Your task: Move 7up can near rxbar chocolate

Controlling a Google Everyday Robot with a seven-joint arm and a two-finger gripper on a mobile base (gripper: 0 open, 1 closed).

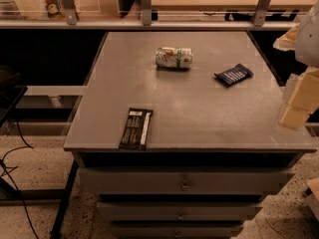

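The 7up can [174,57], silvery-white with green and orange-red markings, lies on its side at the far middle of the grey table [199,113]. The rxbar chocolate [136,128], a long dark wrapper with a white stripe, lies near the table's front edge at the left. My gripper [299,101] is at the right edge of the view, beside the table's right side, far from the can and holding nothing that I can see.
A shorter dark blue packet [234,74] lies to the right of the can. The table has drawers [184,183] below its front. A railing with a counter [149,14] runs behind. Cables lie on the floor at left.
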